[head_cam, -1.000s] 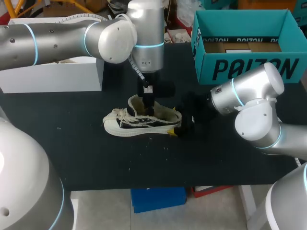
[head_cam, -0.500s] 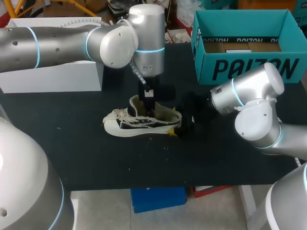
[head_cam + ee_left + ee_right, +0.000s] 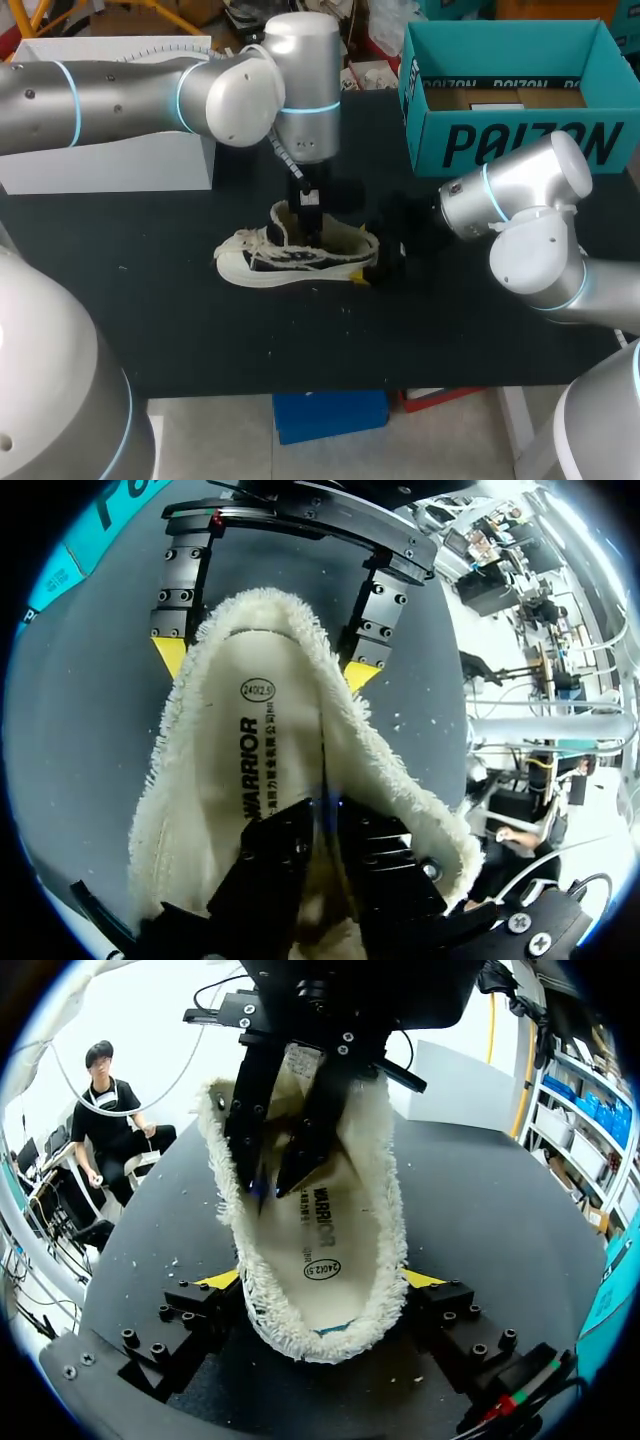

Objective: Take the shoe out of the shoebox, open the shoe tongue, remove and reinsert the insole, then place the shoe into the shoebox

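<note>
Here's the black table [image 3: 200,330], with the open teal cardboard shoebox [image 3: 520,145] standing at its far right corner. Well apart from it, mid-table, the cream fleece-lined sneaker [image 3: 290,262] stands on its sole, out of the box. The right gripper [image 3: 322,1282] is clamped on the heel, one yellow tip pressed against each side. The left gripper [image 3: 325,815] is down inside the shoe's mouth, over the pale printed insole [image 3: 250,760]. I can't tell whether it has hold of anything.
</note>
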`<act>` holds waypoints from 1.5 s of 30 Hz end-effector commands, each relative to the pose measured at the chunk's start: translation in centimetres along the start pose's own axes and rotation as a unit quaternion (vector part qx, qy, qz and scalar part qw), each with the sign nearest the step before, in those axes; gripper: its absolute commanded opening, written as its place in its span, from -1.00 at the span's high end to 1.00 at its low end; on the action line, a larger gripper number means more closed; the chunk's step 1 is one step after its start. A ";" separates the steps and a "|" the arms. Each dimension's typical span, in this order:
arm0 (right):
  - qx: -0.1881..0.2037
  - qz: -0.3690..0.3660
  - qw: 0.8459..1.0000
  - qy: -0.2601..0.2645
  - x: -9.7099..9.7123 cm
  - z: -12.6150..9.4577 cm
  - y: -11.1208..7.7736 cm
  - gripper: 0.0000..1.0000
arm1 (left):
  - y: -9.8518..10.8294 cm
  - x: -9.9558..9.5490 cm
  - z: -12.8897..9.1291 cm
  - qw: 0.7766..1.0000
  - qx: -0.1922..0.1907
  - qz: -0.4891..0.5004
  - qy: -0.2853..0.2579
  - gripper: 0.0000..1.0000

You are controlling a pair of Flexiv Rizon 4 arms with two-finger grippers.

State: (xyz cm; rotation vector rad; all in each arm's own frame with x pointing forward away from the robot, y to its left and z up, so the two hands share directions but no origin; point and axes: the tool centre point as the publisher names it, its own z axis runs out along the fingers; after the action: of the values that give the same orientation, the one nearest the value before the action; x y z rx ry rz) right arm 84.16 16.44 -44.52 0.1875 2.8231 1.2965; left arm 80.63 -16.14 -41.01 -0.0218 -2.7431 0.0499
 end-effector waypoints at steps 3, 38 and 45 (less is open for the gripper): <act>0.000 0.001 1.000 0.000 -0.1 0.0 0.0 1.00 | -0.2 0.6 0.5 1.000 -0.009 0.000 -0.012 0.26; 0.000 0.001 1.000 0.000 -0.1 0.0 0.0 1.00 | 0.1 0.0 0.7 0.969 -0.101 -0.001 -0.226 0.40; 0.000 0.001 1.000 0.000 -0.1 0.0 0.0 1.00 | 0.0 -0.4 1.0 0.955 -0.122 0.001 -0.270 0.38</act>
State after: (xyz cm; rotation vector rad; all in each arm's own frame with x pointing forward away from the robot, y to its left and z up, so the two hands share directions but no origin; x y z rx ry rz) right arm 84.11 16.44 -44.52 0.1870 2.8222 1.2966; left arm 81.43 -15.77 -41.46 -0.0825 -3.2390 -0.3041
